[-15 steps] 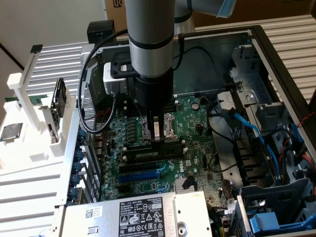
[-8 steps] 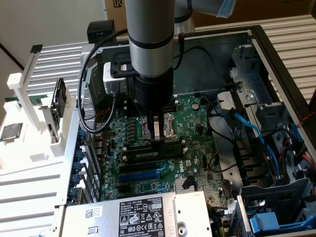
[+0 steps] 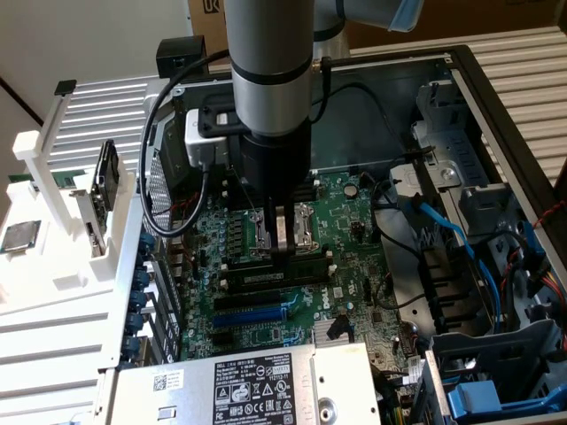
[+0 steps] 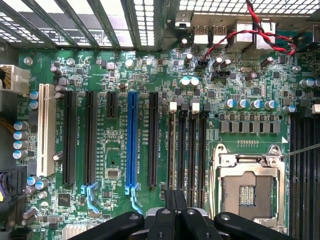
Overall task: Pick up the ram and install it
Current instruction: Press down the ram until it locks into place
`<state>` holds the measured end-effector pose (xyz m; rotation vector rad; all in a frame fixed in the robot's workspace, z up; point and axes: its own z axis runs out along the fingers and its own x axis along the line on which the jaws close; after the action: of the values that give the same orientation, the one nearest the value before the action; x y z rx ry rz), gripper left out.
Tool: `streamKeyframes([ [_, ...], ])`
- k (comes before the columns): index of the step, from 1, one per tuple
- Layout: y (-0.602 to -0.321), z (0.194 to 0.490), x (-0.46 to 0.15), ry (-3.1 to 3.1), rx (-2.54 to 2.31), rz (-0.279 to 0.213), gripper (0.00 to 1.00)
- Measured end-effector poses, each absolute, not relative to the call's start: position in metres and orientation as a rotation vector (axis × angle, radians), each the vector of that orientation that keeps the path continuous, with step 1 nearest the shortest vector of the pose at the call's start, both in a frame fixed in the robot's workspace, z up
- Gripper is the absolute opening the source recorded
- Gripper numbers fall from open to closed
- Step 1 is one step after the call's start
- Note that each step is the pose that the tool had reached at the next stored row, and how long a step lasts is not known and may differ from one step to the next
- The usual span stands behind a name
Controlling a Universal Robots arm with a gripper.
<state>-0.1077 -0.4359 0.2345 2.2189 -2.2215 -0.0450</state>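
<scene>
My gripper hangs low over the motherboard inside the open computer case. Its fingers are shut, with nothing visible between them. The tips are over the middle of the black memory slots, beside the open processor socket. In the wrist view the shut gripper covers the ends of the four memory slots; the socket lies beside them. A thin dark expansion card with a metal bracket stands upright in the white rack at the exterior view's left, far from the gripper.
A square silver chip lies on the white rack. Expansion slots, one of them blue, run beside the memory slots. The power supply sits along the case's near edge in the exterior view. Blue cables and drive bays crowd the exterior view's right. Red wires cross near the rear ports.
</scene>
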Motion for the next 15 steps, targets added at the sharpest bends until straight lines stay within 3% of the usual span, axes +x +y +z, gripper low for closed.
streamKeyframes([
  [15,-0.4331,0.2317,-0.1074,-2.221,2.219,-0.045,0.1],
])
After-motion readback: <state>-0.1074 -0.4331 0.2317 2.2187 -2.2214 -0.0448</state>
